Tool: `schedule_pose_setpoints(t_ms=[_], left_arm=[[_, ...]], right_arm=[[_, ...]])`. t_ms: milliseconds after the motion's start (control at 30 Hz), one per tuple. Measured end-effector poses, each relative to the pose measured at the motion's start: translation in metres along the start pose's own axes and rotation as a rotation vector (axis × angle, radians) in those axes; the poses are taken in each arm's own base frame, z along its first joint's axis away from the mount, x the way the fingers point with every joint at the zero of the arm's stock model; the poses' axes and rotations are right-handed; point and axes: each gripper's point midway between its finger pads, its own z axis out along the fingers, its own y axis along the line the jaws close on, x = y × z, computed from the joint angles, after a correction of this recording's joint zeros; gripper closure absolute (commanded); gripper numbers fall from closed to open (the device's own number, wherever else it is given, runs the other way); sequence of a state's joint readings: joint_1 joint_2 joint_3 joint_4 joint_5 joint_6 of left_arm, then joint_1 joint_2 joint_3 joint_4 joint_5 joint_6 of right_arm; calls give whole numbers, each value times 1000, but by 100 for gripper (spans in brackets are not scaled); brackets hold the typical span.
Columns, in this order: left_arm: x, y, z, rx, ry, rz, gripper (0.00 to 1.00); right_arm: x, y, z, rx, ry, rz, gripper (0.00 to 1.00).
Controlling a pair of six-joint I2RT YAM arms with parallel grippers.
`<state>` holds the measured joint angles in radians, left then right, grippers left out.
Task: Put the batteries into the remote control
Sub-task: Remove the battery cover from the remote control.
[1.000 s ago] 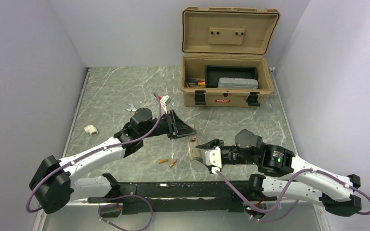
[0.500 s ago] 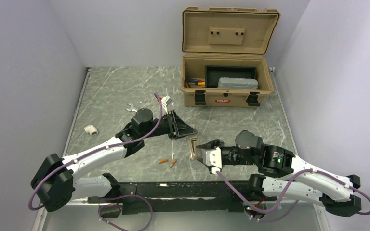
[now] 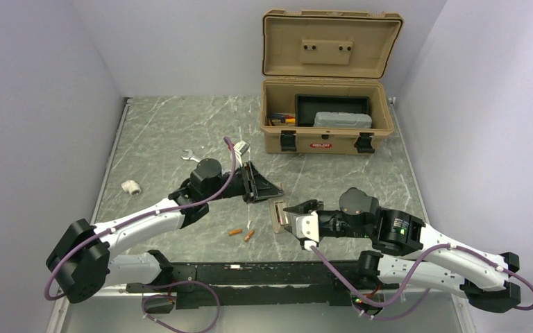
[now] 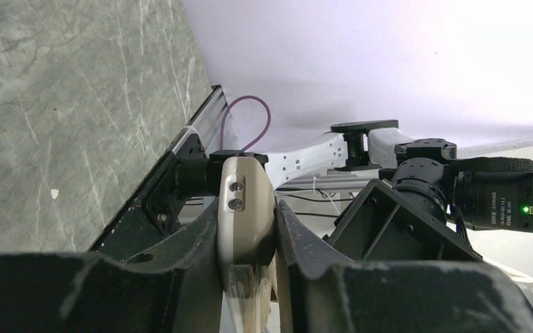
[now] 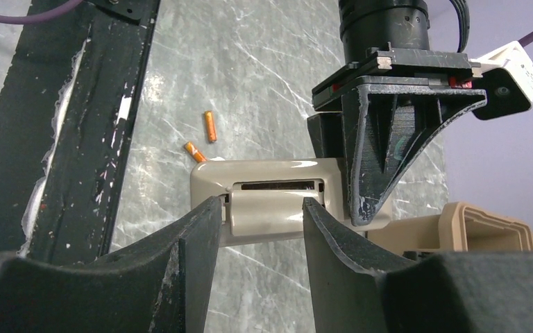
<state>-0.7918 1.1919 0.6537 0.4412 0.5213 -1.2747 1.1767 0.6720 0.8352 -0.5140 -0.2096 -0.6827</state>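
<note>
The remote control (image 3: 277, 216) hangs above the table with its grey-tan back towards the right wrist camera. My left gripper (image 3: 275, 196) is shut on its far end; in the left wrist view the remote (image 4: 246, 201) sits pinched between the fingers. My right gripper (image 5: 261, 208) has a finger on each side of the battery cover (image 5: 271, 216), touching its edges; a dark slot shows above the cover. The two orange batteries (image 3: 234, 232) (image 3: 249, 235) lie on the table near the front edge, and also show in the right wrist view (image 5: 210, 126) (image 5: 194, 152).
An open tan toolbox (image 3: 327, 142) stands at the back right. A silver wrench (image 3: 189, 155) and a white plastic fitting (image 3: 131, 186) lie to the left. A white connector (image 3: 239, 146) sits by the left wrist. The black mounting rail (image 3: 250, 274) runs along the front.
The left arm has come down very slightly with the remote. The right gripper stays round the battery cover. The batteries have not moved.
</note>
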Motion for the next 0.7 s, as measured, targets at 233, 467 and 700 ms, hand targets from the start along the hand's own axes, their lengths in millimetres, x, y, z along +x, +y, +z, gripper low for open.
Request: schedule_pose_setpoints(t_ms=[233,467,700], left_arm=[[1,2,0,4,0,0,100],[0,0,0,13,-3,2,100],[-1,-3,1,28,-7,-7,100]], right_arm=[[0,0,0,0,-1,-6,50],[0,2,2,-14,-2,-4,49],[-2,7,5,-43,-13,0,48]])
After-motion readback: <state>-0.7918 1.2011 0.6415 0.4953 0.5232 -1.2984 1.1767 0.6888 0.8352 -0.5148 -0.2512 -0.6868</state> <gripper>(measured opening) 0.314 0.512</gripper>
